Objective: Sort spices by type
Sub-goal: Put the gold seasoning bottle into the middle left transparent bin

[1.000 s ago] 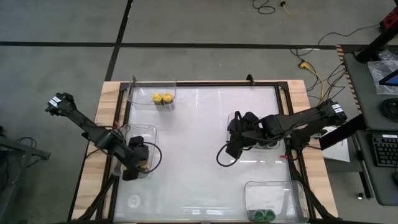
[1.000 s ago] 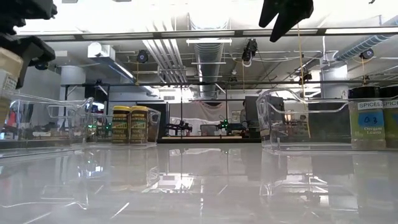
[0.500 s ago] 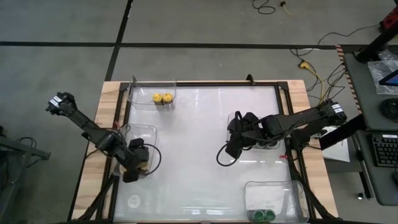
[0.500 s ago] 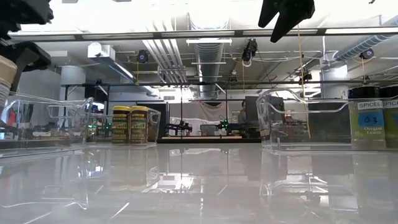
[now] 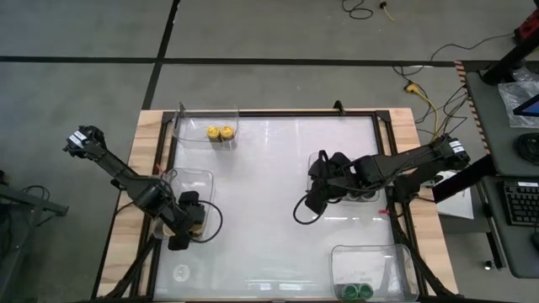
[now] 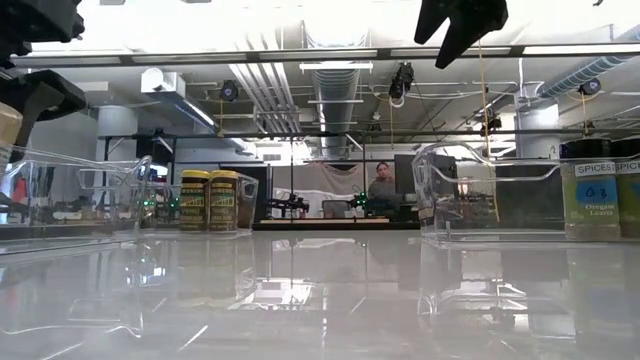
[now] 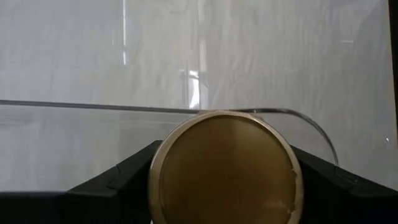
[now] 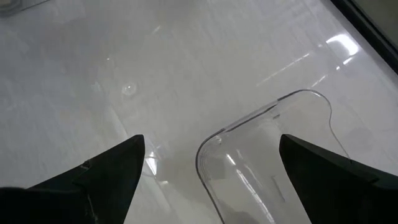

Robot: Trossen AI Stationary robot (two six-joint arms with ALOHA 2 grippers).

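the tan-lidded spice jar (image 7: 225, 167) stays held in my left tool (image 5: 187, 220), now lower over the clear tray (image 5: 205, 177); my right tool (image 8: 208, 163) waits wide.

In the left wrist view the tan-lidded jar (image 7: 225, 168) is cut off by the picture's lower edge, so only its lid shows; its body and label are hidden. In the low view that same jar (image 6: 8, 130) is cropped at the picture's side, leaving a sliver. Seen from above, the left gripper (image 5: 187, 220) covers the jar almost wholly. The green-lidded jars (image 5: 358, 291) sit just above the high view's lower edge. The label text on the yellow-lidded jars (image 6: 210, 200) is too small to read.
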